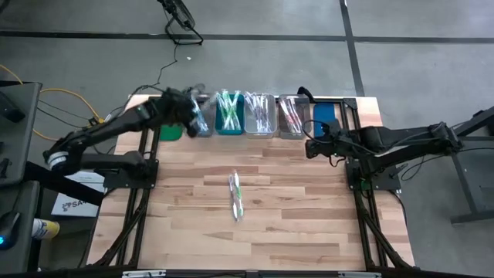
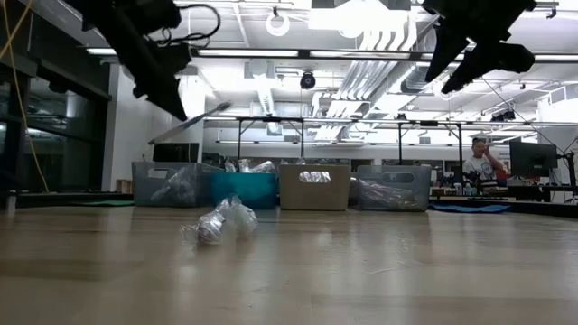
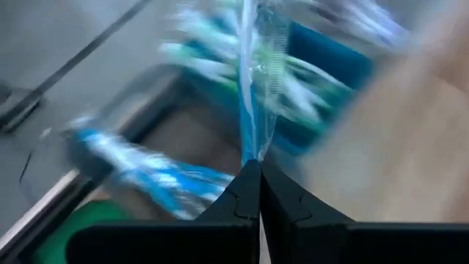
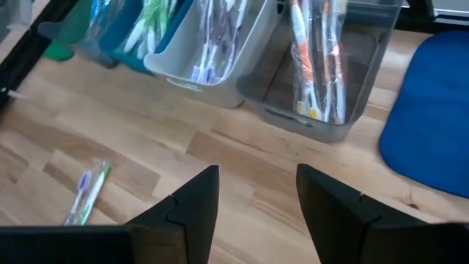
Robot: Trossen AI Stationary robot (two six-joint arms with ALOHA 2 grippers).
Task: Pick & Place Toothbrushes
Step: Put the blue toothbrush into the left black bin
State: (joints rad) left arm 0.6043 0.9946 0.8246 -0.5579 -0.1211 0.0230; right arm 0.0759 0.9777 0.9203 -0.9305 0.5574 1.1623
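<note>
The left gripper [image 1: 194,114] was over the grey bin [image 1: 201,123] at the left end of the row along the table's [image 1: 293,232] far edge. Its fingers [image 3: 249,198] were pinched shut on a wrapped blue toothbrush [image 3: 249,95], which stood up from the fingertips; in the low view it stuck out as a thin strip [image 2: 194,122] beneath the raised gripper [image 2: 176,104]. More blue brushes [image 3: 146,172] lay in the grey bin below.

The right gripper [image 1: 310,147] hung above the table just in front of the rightmost clear bin [image 1: 292,117], beside the flat blue mat [image 1: 327,116]. Its fingers [image 4: 190,205] stood apart with nothing between them.

Other bins in the row held sorted brushes: green ones [image 1: 228,108] in the teal bin [image 1: 230,127], purple-white ones [image 4: 216,29] in the pale bin [image 4: 212,81], and orange-white ones [image 4: 315,59] in the clear bin. A flat green mat lay at the far left.

Two loose wrapped brushes [image 1: 235,194] remained on the wood near the table's middle, lying side by side, touching, well apart from the bins and both grippers. One was green and one bluish [image 4: 86,192].

A person [image 2: 479,161] was seated in the room behind.
</note>
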